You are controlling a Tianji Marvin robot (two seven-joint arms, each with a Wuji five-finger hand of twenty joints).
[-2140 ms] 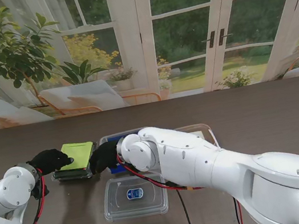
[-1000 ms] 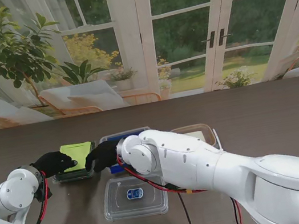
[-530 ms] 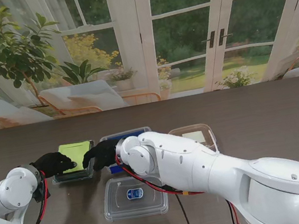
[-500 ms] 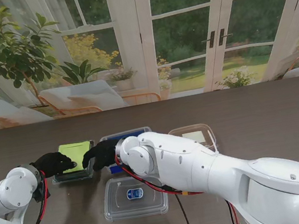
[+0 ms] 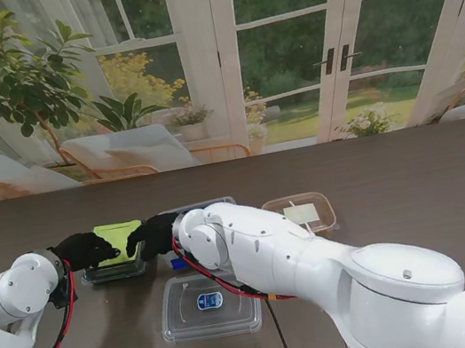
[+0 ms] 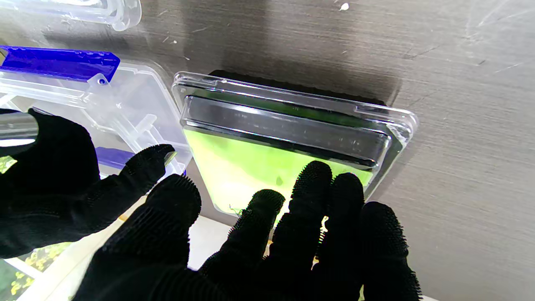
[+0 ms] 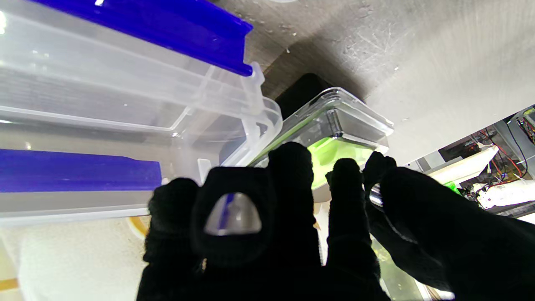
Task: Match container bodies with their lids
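The green-lidded container (image 5: 116, 251), at the table's left near me, is judged light, rigid and slick clear plastic, best pressed along its rim; left hand (image 5: 86, 250) and right hand (image 5: 152, 235) hover fingers spread close to it, clamping nothing.

A black container body with green contents (image 5: 118, 248) lies flat on the desk (image 5: 415, 187), capped by a clear lid (image 6: 292, 125) whose rim overhangs the body. Just beside it on the right stands a clear box with blue latches (image 7: 104, 83), mostly hidden in the stand view. Nearer to me than that box lies a flat clear lid with a blue sticker (image 5: 208, 303). Farther right of the box, apart from it, sits a shallow clear container with a pale label (image 5: 301, 213).
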